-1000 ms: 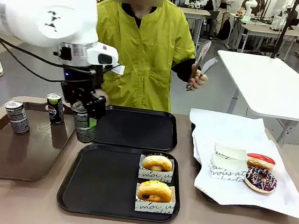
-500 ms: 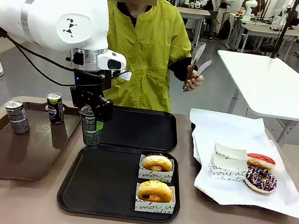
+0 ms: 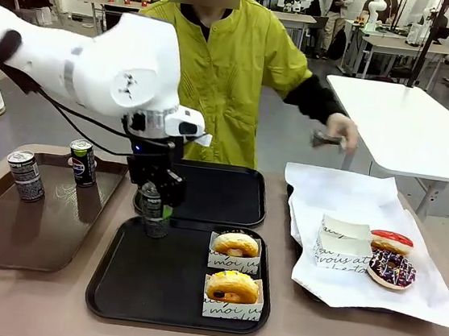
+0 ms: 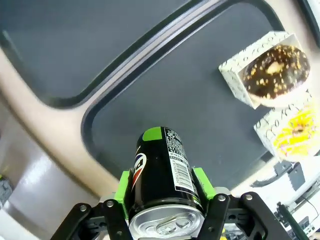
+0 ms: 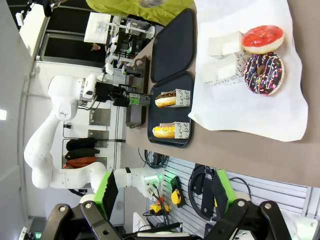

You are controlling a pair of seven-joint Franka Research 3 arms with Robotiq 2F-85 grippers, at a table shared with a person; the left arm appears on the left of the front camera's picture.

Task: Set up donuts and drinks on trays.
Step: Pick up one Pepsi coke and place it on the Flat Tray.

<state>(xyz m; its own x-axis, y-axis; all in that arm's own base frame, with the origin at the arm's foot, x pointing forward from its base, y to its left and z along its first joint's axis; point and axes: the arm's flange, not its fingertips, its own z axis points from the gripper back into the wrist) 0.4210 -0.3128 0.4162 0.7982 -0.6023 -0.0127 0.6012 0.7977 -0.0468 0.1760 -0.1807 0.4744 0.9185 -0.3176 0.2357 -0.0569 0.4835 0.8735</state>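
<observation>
**Black can in left claw, over near tray's far-left corner**

Left claw point(image 3: 155, 195) is clamped on a can point(image 3: 154, 215), with a green pad on each side just under the silver top. The can is upright. Its long axis runs straight down along the fingers, and its base faces the bare floor of the near tray point(image 3: 151, 277) by the far-left corner. The base looks very close to the floor; can't tell if it touches.

Donuts point(image 3: 233, 286) in paper sleeves sit along that tray's right edge, well apart from the can. The far tray point(image 3: 214, 191) is bare.

Coming move, as I judge it: on to the right and slightly down, then release, no tilt. The left arm is by far the nearer. The right claw point(image 5: 165, 195) hangs spread wide, holding nothing, well away from the trays.

The left wrist view gives the pad contact and the can's gap to the tray rim. The front view gives two more cans point(image 3: 26, 175) on the brown tray point(image 3: 6, 232) at the table's left edge. It also gives the person's hand point(image 3: 341, 131), blurred, beyond the far edge.
</observation>
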